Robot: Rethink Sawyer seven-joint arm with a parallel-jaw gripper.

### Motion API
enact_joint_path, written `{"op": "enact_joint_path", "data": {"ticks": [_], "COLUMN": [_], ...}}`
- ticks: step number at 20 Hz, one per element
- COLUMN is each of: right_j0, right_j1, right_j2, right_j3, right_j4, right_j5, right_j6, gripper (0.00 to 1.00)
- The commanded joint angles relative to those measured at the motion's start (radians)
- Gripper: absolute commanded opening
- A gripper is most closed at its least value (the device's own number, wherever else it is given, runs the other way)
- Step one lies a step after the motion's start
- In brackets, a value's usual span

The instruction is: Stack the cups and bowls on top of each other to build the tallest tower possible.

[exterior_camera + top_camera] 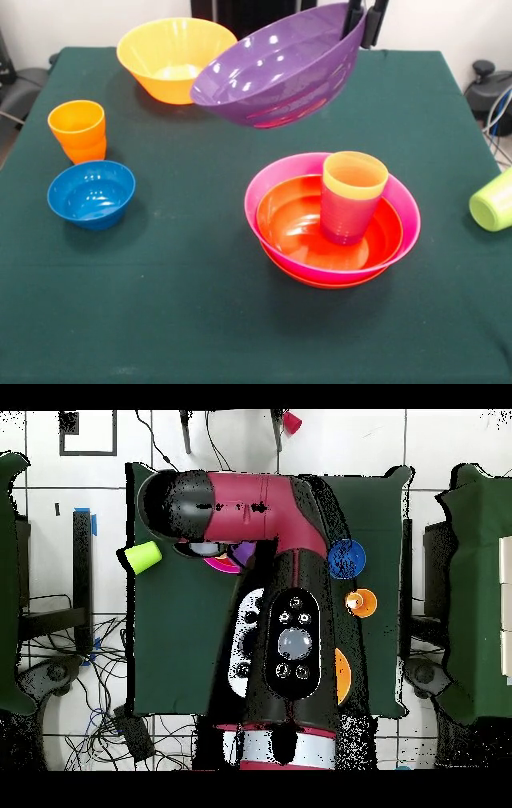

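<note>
Where the arm comes down at the top of the front view, the gripper (364, 20) pinches the rim of the purple bowl (280, 68), its black fingers on either side of the bowl's wall. The bowl hangs tilted in the air, clear of the green worktop (200, 304), its mouth turned toward the camera and upward. Below and to its right stands the tower (332, 220): a pink bowl with a red-orange bowl nested inside, and what looks like another red-orange rim under it. In that nest stands a pink cup (346, 216) with a yellow cup (354, 174) set in it. The yellow-orange bowl (172, 56) sits at the far side, partly behind the held bowl. The orange cup (78, 128) stands just behind the blue bowl (90, 192). A lime green cup (494, 200) lies on its side at the right edge.
</note>
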Motion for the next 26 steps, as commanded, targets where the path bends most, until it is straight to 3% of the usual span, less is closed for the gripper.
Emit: {"op": "enact_joint_path", "data": {"ticks": [1, 10, 16, 26], "right_j0": [0.030, 0.047, 0.079, 0.107], "right_j1": [0.011, 0.018, 0.024, 0.048], "right_j2": [0.048, 0.016, -0.043, -0.085], "right_j3": [0.038, -0.006, 0.019, 0.007], "right_j4": [-0.048, -0.077, -0.148, -0.197], "right_j5": [0.021, 0.074, -0.025, -0.082], "right_j6": [0.031, 0.031, 0.058, 0.087], "gripper": [0.00, 0.00, 0.00, 0.00]}}
